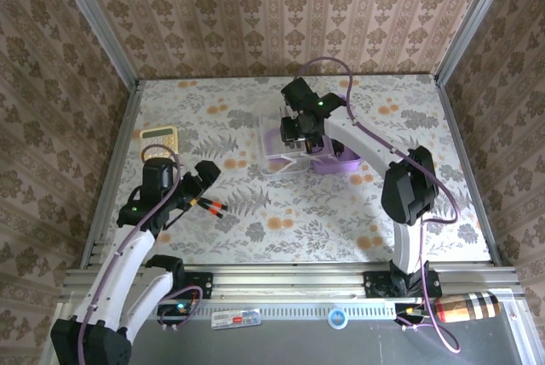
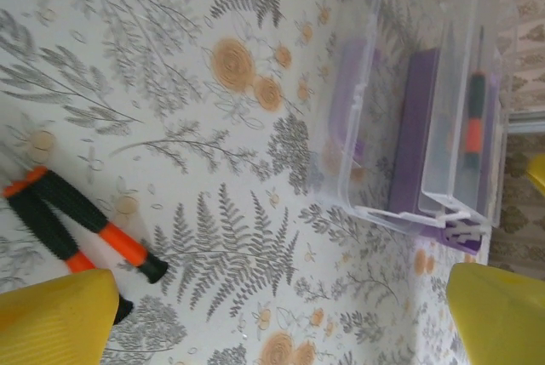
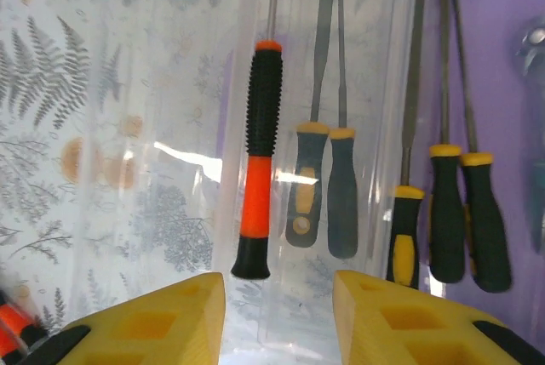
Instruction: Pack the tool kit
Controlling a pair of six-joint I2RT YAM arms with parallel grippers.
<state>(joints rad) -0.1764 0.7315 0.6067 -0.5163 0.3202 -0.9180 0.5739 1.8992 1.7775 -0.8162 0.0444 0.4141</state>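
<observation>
Item: small translucent purple plastic tool box [image 1: 332, 163], at the far centre of the floral table [image 1: 281, 229]. Its clear inner tray [image 2: 447, 127] holds one black-and-orange-handled screwdriver [image 3: 258, 161]. My right claw [image 3: 277, 314] hovers just above it, jaws parted, empty. My left claw [image 2: 281, 322] is spread wide, empty, near two similar screwdrivers [image 2: 51, 199] lying on the table.
</observation>
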